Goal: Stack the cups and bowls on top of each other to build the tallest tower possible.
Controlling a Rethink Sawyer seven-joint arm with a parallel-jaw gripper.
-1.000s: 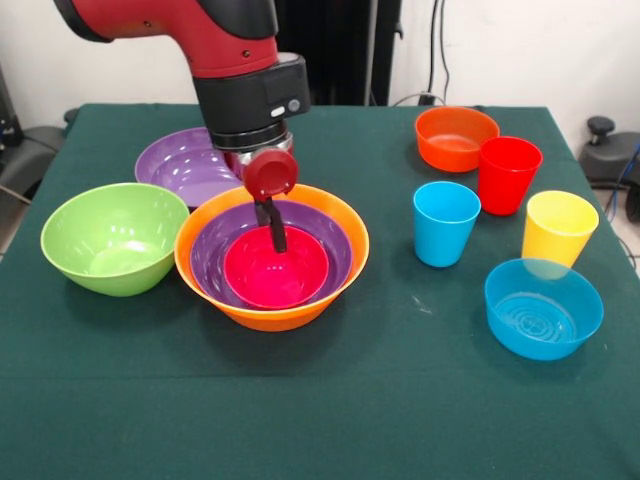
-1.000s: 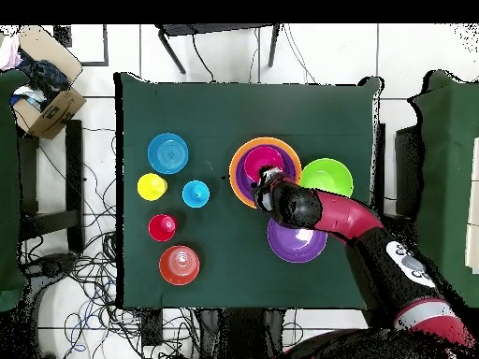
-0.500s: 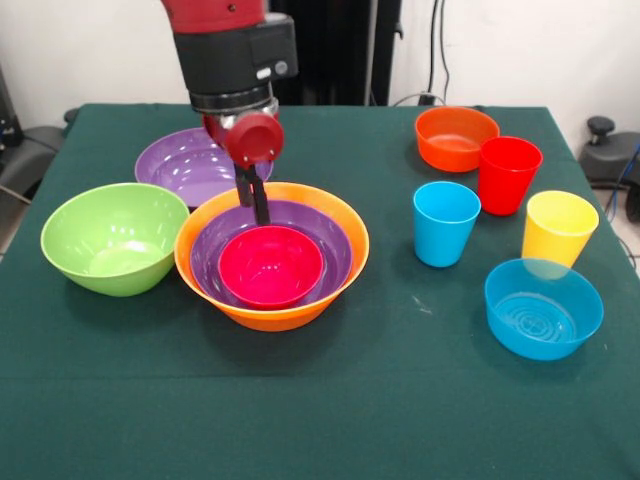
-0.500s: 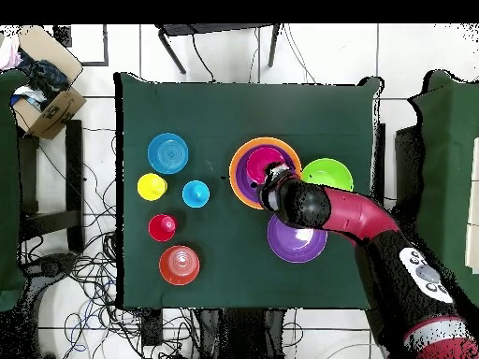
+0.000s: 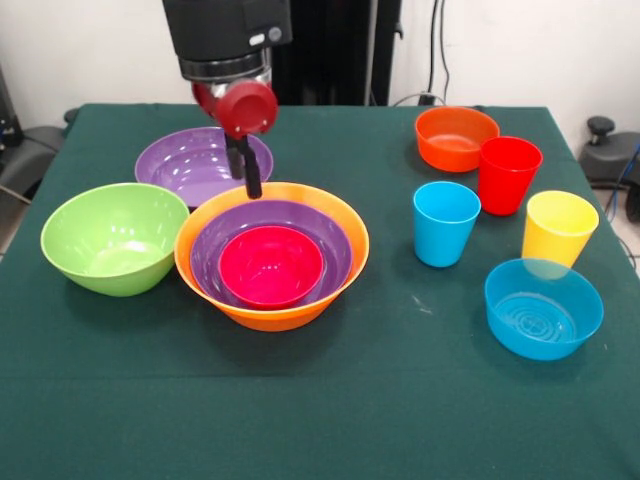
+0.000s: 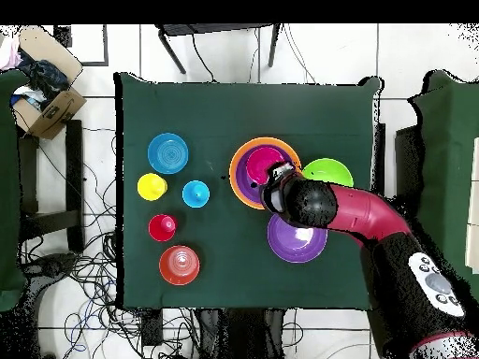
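Note:
The tower is a large orange bowl (image 5: 352, 228) with a purple bowl (image 5: 212, 242) nested in it and a small pink-red bowl (image 5: 270, 266) inside that. My gripper (image 5: 250, 188) hangs open and empty well above the nested bowls, touching nothing. From overhead the gripper (image 6: 274, 178) reaches in over the orange bowl's (image 6: 265, 145) edge. A lime green bowl (image 5: 115, 237) and a second purple bowl (image 5: 185, 165) stand beside the tower. The blue cup (image 5: 445, 222), red cup (image 5: 508, 175) and yellow cup (image 5: 558, 228) stand upright and apart on the other side.
A small orange bowl (image 5: 455, 138) sits behind the red cup, and a small blue bowl (image 5: 543, 308) lies in front of the yellow cup. The table is covered in dark green cloth (image 5: 400, 400). A cardboard box (image 6: 47, 103) stands off the table.
My gripper has risen out of the pink-red bowl and shifted slightly toward the lime green bowl. The pink-red bowl stays nested in the purple one.

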